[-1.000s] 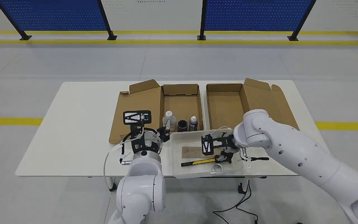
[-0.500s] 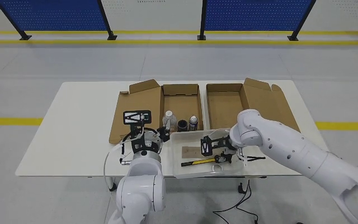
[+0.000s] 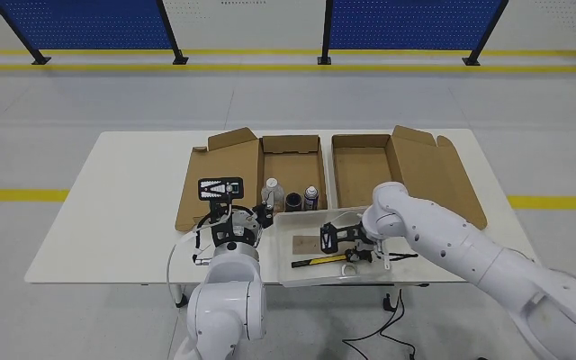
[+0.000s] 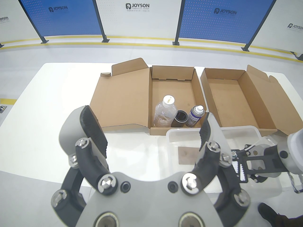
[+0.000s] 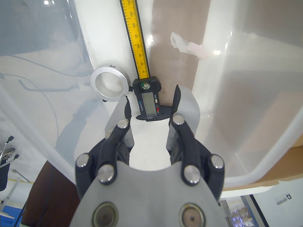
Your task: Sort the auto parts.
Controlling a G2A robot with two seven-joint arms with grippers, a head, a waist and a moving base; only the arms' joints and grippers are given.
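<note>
One gripper works at a translucent white plastic tray (image 3: 284,270). Inside the tray, the right gripper (image 5: 152,95) hangs with its jaws narrowly parted and empty, poised over the black display head of a yellow-scaled digital caliper (image 5: 139,55) lying on the tray floor. A silver metal ring (image 5: 110,98) lies just beside that head. Just outside the tray, the left gripper (image 4: 147,113) is spread wide and empty. Beyond the tray, an open brown cardboard box (image 4: 172,88) holds a clear plastic bottle (image 4: 163,114), a black can (image 4: 181,116) and a spray can (image 4: 195,115).
</note>
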